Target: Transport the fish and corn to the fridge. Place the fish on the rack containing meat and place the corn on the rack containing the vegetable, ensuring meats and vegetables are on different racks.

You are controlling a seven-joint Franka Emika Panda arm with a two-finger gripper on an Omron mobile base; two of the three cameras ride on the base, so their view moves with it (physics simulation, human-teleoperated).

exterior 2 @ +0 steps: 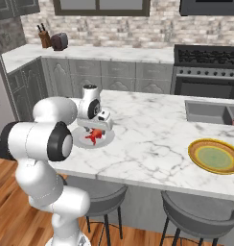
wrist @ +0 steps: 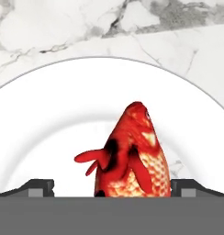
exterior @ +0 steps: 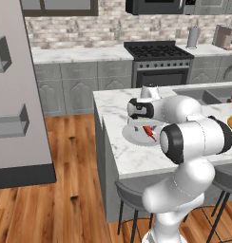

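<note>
Over the island the arm folds tightly: its elbow bulks low and near the cameras, the forearm reaches across the marble top, and the wrist turns down so the gripper hangs straight over a white plate near the island's left end. In the left base view the gripper sits at about 10 o'clock from the elbow, just above the plate.

In the hand view the two finger tips stand far apart at the bottom corners, one at 7 o'clock and the other at 5 o'clock, with the fish between them. The jaws are spread wide, and neither tip touches the fish.

The fish lies on the plate, roughly at its middle. Its long axis runs close to vertical in the hand view, leaning slightly right: the head points to 12 o'clock, while the tail end drops out of sight behind the bottom edge. One fin sticks out toward 9 o'clock. From the base cameras the fish shows as a small red shape directly beneath the gripper.

Farther along the island, at 3 o'clock in the right base view, a yellow dish rests well apart from the plate.
</note>
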